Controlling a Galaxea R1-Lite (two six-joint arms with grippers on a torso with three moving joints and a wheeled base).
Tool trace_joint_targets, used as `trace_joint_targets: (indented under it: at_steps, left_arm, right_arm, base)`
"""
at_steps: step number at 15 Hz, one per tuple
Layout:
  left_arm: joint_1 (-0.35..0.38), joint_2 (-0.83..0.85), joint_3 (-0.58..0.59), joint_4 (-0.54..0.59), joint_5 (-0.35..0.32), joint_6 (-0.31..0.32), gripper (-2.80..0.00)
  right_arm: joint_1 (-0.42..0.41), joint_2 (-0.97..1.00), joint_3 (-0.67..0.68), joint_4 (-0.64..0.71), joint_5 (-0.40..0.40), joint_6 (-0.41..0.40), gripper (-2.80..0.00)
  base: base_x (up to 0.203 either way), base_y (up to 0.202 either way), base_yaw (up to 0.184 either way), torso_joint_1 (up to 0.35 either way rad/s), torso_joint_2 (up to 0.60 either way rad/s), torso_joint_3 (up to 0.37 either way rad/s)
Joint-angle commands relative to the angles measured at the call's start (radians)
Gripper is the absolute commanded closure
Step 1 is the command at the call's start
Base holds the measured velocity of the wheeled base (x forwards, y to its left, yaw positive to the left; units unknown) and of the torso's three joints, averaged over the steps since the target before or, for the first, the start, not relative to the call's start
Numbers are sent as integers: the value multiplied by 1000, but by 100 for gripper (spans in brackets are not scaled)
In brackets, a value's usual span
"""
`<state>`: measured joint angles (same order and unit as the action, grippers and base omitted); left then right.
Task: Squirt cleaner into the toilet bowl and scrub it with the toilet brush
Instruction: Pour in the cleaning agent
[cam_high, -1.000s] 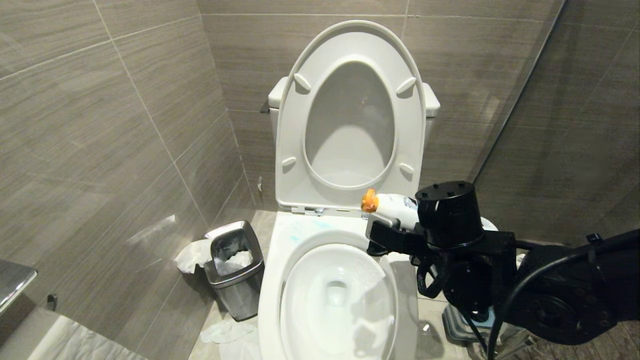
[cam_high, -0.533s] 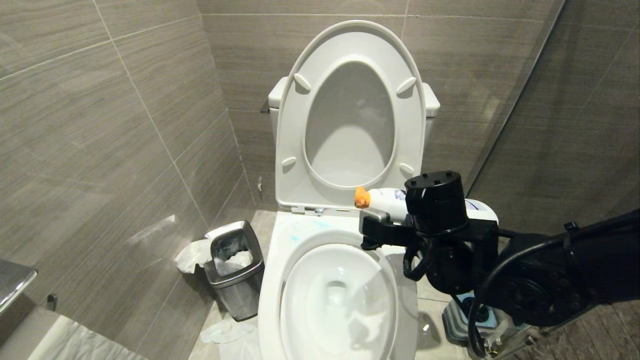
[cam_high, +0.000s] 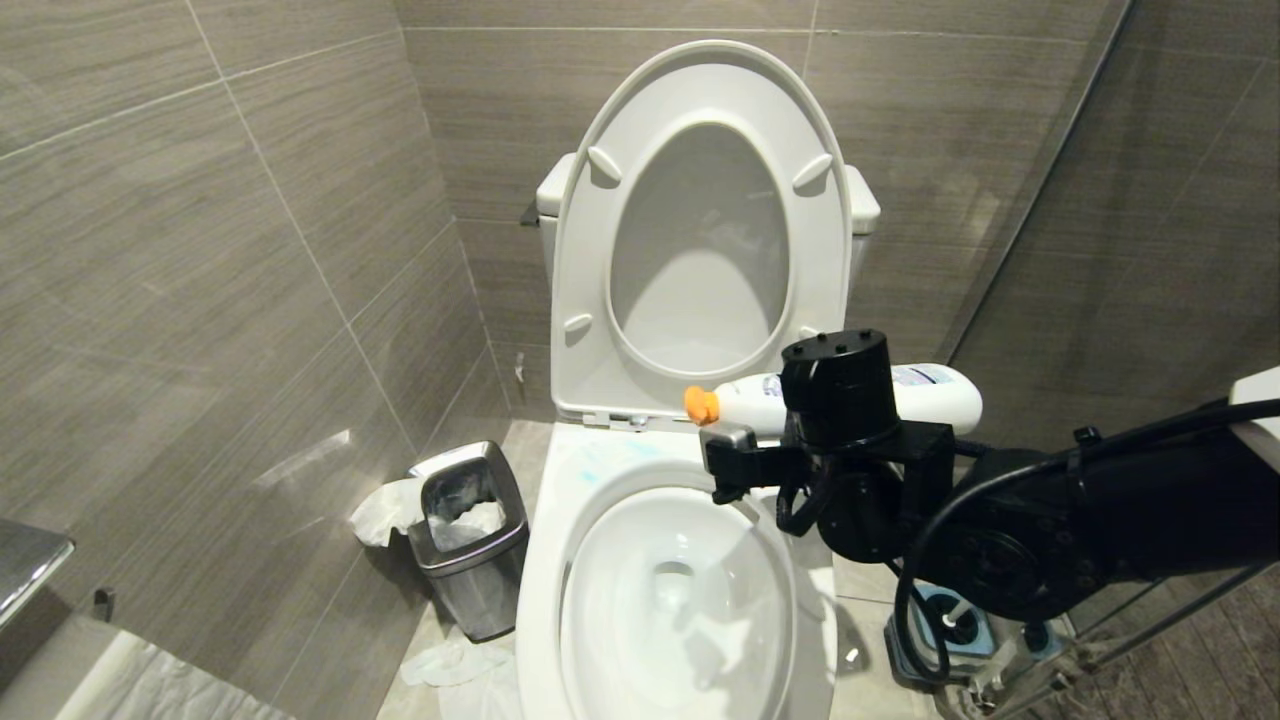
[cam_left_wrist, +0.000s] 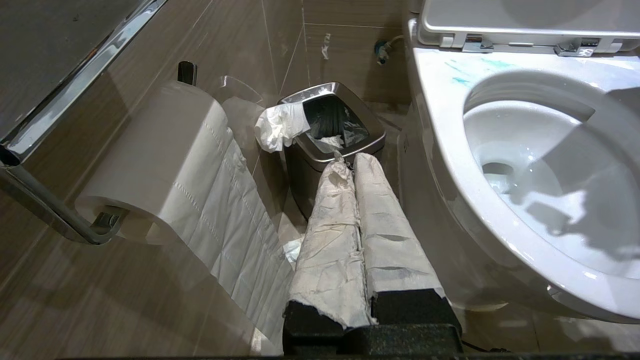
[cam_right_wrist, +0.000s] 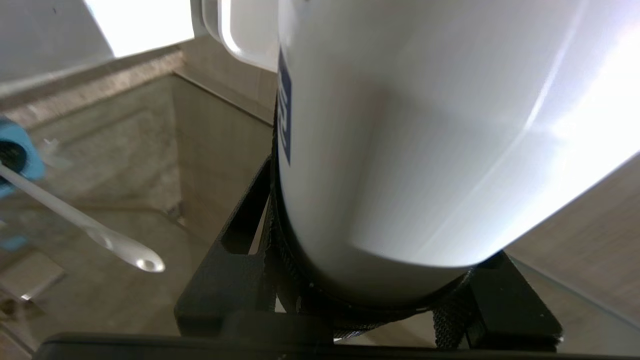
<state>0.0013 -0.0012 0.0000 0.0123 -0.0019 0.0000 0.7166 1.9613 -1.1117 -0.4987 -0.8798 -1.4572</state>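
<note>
lying sideways between the right gripper (cam_high: 790, 425) jaws, clamped cleaner (cam_high: 850, 395) (orange cap toward toilet bowl (cam_high: 560, 560))

one cleaner (cam_high: 760, 396), one toilet bowl (cam_high: 680, 600), one bin (cam_high: 470, 540)

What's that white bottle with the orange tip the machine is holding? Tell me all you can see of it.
The cleaner is a smooth white plastic bottle with an orange nozzle and dark blue label print. It lies nearly level in the air, nozzle toward the raised seat's hinge, above the back right of the toilet bowl. The right gripper clamps its body between black fingers; nothing else touches it.
</note>
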Motion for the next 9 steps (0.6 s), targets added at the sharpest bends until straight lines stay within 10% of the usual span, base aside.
trace_joint_targets:
  at_steps: [1, 9]
  left_arm:
    - [-1, 1, 0, 0, 0, 0, 0]
    - [0, 1, 0, 0, 0, 0, 0]
  right_arm:
    - [1, 11, 0, -4, -14, -37, 0]
    - [1, 8, 1, -4, -40, -182, 0]
  base:
    - [0, 0, 0, 0, 0, 0]
    - [0, 0, 0, 0, 0, 0]
